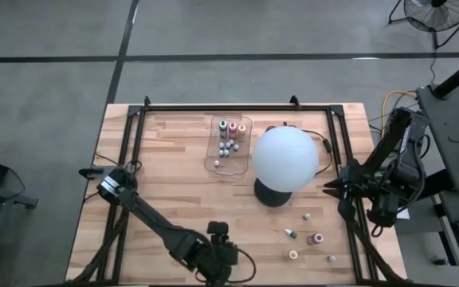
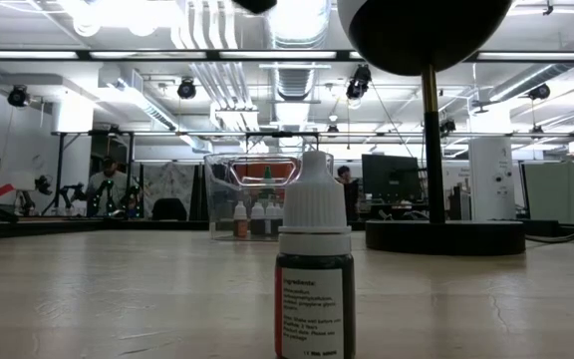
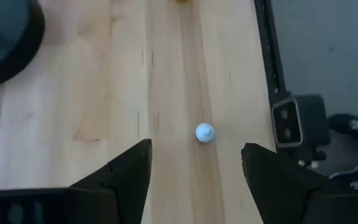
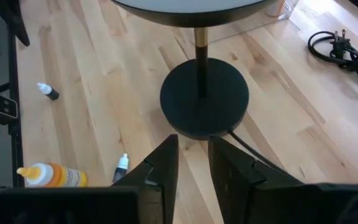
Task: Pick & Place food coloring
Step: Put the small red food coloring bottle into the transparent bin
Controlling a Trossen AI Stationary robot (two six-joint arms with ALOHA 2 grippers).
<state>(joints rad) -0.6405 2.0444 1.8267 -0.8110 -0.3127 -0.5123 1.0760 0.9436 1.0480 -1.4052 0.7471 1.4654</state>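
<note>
At the table's near edge the left gripper (image 1: 217, 257) is held low, its fingers (image 3: 126, 171) spread, with nothing between them; a white-capped vial (image 3: 204, 132) is seen just ahead of the gap in the left wrist view, standing close to the black frame rail (image 3: 267, 50). Since the vial is small and upright, it could be tipped or rolled against the rail if one finger is brought down on it off-centre, and the rail itself could be struck by the outer finger. Farther back, near the table's middle, the clear tray (image 1: 214, 156) is seen with several vials (image 1: 228, 135) already inside. Just beside it to the right stands the white globe (image 1: 285, 158) on its black base (image 4: 204, 99), by which some straight paths from the loose vials to the tray are blocked; its cord (image 4: 344, 53) lies behind it. In the right front corner more vials (image 1: 315, 238) are scattered, well apart from one another, with a small dark one (image 4: 50, 175) lying on its side. At the right edge the right gripper (image 1: 331, 188) is parked, its fingers (image 4: 160, 163) pressed nearly together and empty, pointed toward the base.
</note>
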